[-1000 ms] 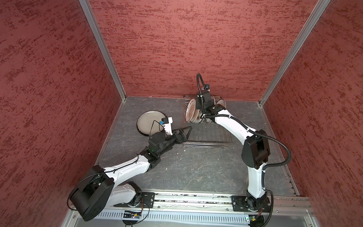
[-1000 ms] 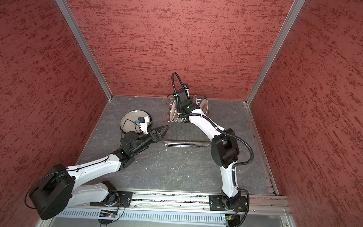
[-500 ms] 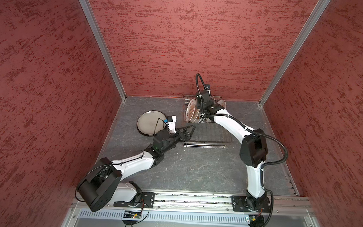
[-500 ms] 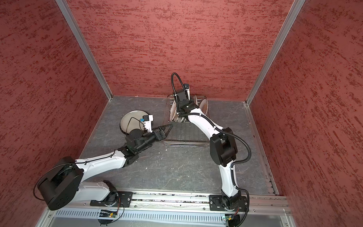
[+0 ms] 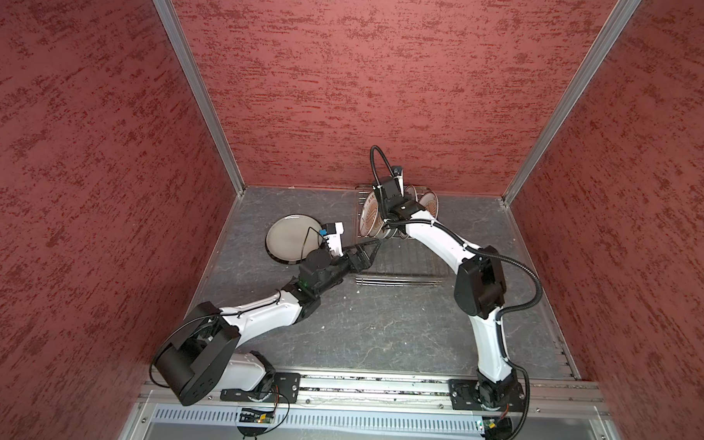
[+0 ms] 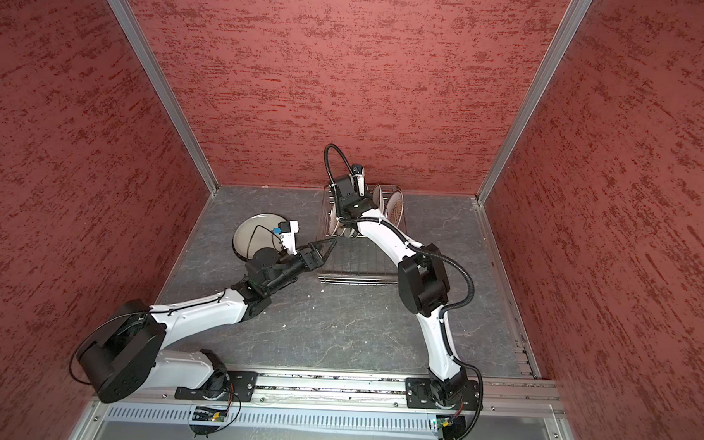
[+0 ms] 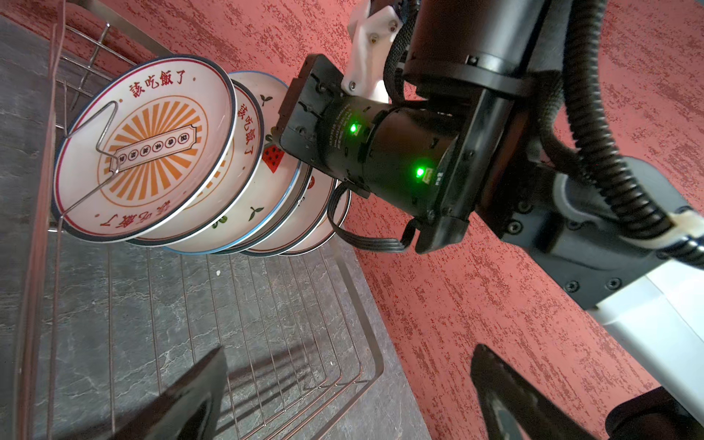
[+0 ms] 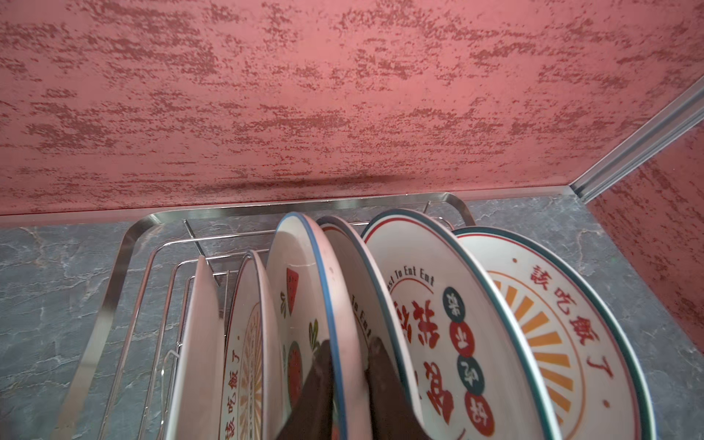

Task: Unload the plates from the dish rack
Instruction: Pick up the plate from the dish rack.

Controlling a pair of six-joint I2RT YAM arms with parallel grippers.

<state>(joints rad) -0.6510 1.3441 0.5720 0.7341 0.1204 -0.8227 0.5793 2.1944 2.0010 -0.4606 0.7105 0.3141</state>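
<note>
R jaws: narrow, astride rim of watermelon plate (image 8: 301, 304), cannot tell if gripped | plate: upright in dish rack (image 8: 114, 274), mid-row btw. other plates | L jaws: wide open, empty, over rack's near part | beige plate (image 5: 289, 243): flat on worktop (image 5: 378, 330), left of rack

Robot test cell, lab-type. Red textured wall panels (image 5: 367, 88) box me in on three sides, joined by bare aluminium posts (image 5: 194, 86). Grey marble-look desk (image 5: 379, 322). My two arm bases are bolted to a metal rail (image 5: 377, 386) along its front edge. Kitchen props: wire dish rack (image 5: 405, 263) holding printed plates (image 7: 183, 125).
</note>
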